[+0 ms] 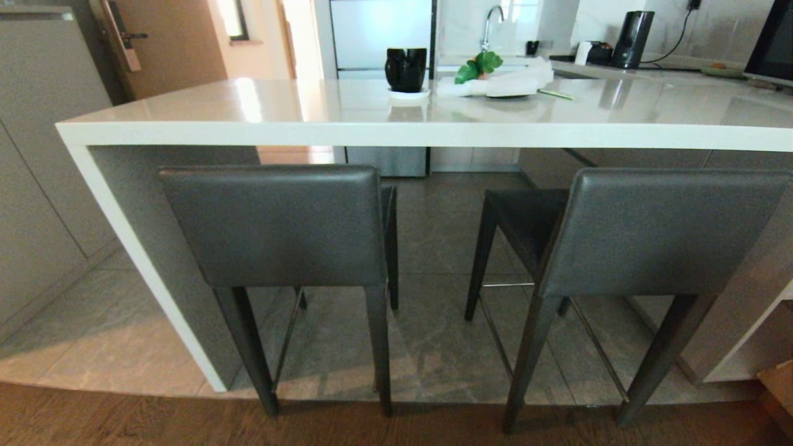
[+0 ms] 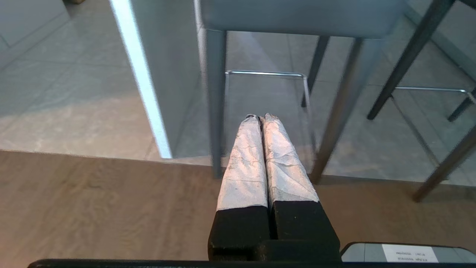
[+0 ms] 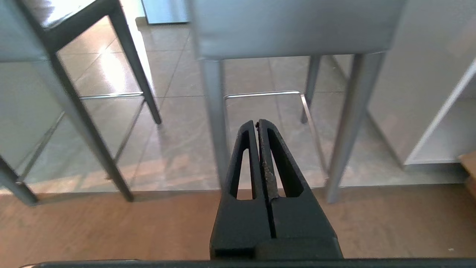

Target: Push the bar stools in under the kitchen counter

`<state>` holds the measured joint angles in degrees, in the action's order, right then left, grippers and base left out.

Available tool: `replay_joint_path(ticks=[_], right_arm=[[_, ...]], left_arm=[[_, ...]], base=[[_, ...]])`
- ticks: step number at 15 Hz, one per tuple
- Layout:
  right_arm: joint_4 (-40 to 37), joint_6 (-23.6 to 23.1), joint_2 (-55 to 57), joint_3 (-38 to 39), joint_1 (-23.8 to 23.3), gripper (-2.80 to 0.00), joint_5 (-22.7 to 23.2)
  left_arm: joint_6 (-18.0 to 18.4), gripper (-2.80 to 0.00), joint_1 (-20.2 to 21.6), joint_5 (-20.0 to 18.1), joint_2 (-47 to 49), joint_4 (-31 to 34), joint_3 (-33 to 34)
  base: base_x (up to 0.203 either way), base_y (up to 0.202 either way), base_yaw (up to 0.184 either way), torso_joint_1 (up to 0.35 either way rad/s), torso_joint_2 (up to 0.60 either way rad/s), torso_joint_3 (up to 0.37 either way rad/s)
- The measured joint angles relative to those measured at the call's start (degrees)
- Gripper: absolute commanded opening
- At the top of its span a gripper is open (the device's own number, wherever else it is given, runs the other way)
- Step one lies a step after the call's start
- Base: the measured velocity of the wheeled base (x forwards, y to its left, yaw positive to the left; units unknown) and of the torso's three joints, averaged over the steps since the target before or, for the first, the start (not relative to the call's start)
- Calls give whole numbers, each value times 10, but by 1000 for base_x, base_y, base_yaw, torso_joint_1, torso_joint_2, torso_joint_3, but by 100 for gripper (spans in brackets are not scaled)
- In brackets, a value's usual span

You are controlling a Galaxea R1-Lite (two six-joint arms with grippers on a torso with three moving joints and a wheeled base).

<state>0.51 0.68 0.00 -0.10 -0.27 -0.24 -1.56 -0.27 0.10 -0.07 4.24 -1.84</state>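
Two bar stools with dark grey backrests stand before the kitchen counter, a glossy white top with a thick edge. The left stool faces the counter squarely. The right stool is turned a little, its seat showing to the left of its backrest. Both backrests stand out on my side of the counter's edge. Neither arm shows in the head view. My left gripper, wrapped in white tape, is shut and empty, low in front of the left stool's legs. My right gripper, black, is shut and empty before the right stool's legs.
A white slab leg holds the counter's left end, close beside the left stool. A black mug, a green plant and a white cloth sit on the counter. Grey cabinets line the left wall. Wood flooring meets grey tiles at the stools' near legs.
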Motion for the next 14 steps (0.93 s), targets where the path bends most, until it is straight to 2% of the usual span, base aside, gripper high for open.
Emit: replay_joint_path(ticks=[7,14], right_arm=[[0,0,0,0,0,-280,0],[0,1,0,0,0,-280,0]], left_arm=[[2,-280,1,0,0,0,0],[1,-280,1,0,0,1,-1]], base=[[0,-184,0,2,2,2],[0,-12,0,0,0,0]])
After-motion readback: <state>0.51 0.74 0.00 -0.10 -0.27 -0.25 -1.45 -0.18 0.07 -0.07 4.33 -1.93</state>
